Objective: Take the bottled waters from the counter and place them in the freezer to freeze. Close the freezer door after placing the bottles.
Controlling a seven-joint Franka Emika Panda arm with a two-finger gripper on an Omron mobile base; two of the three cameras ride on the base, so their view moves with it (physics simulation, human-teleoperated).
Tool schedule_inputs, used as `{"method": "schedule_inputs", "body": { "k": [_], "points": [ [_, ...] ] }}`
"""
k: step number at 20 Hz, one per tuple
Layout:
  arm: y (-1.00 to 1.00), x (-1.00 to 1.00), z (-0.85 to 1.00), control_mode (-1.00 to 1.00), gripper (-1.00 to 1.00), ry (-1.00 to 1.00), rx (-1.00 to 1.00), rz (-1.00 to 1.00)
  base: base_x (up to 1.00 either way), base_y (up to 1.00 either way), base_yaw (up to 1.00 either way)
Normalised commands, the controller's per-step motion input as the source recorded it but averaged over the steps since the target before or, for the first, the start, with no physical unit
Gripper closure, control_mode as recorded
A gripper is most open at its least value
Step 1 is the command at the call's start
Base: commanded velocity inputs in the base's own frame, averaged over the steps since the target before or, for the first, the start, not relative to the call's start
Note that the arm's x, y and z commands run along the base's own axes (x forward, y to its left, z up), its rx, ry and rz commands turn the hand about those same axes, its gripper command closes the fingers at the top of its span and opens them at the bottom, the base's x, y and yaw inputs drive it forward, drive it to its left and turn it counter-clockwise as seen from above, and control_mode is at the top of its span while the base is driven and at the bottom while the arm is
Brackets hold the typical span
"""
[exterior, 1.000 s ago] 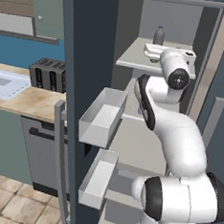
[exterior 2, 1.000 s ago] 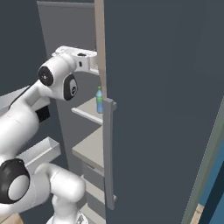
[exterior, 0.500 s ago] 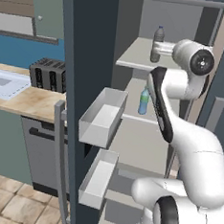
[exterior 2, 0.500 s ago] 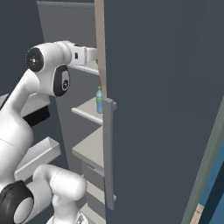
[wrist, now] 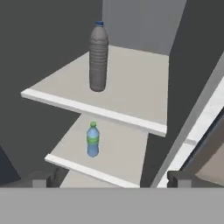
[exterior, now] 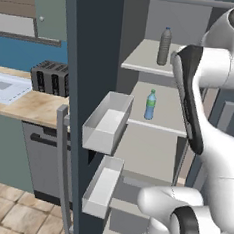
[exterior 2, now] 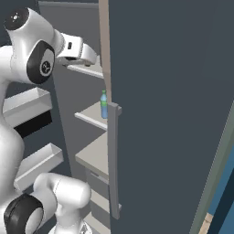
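Note:
Inside the open freezer (exterior: 152, 142), the smoky grey bottle (exterior: 165, 46) (wrist: 98, 57) stands upright on an upper shelf (wrist: 135, 92). One shelf below it stands the blue bottle with the green cap (exterior: 150, 105) (exterior 2: 104, 105) (wrist: 92, 140). My gripper (wrist: 113, 180) hangs open and empty, drawn back above and in front of both shelves, touching neither bottle. The freezer door (exterior: 91, 61) is swung wide open on the left, its white inner bins (exterior: 107, 120) facing the shelves. The beige counter (exterior: 34, 107) lies left of the door.
A black toaster (exterior: 49, 78) sits on the counter beside the sink (exterior: 3, 86), with a dishwasher front (exterior: 40, 157) below. The plain dark door (exterior 2: 173, 114) with its grey handle (exterior 2: 113, 160) stands close on the right. My white arm (exterior: 213, 67) crowds the freezer opening.
My arm has risen and drawn back out of the freezer toward the right, uncovering the blue bottle on its shelf. Both bottles stayed put and the gripper stayed open.

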Motion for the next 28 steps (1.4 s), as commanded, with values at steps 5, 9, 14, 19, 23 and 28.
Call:
{"method": "schedule_inputs", "body": {
  "k": [5, 9, 14, 19, 23, 28],
  "points": [
    [0.10, -0.93, -0.42, -1.00, -1.00, 0.02, 0.00, 0.08, 0.00, 0.00, 0.00],
    [0.12, -0.60, -0.68, -1.00, -1.00, 0.04, 0.14, 0.13, 0.00, 0.00, 0.00],
    [0.26, -0.45, -0.64, -1.00, -1.00, 0.01, 0.12, 0.03, 0.00, 0.00, 0.00],
    [0.10, -0.29, -0.43, -1.00, -1.00, 0.00, 0.00, 0.00, 0.00, 0.00, 0.00],
    [0.02, -0.29, -0.07, -1.00, -1.00, 0.00, 0.00, 0.00, 0.00, 0.00, 0.00],
    [0.00, -0.17, -0.05, -1.00, -1.00, 0.00, 0.00, 0.00, 0.00, 0.00, 0.00]
  ]
}}
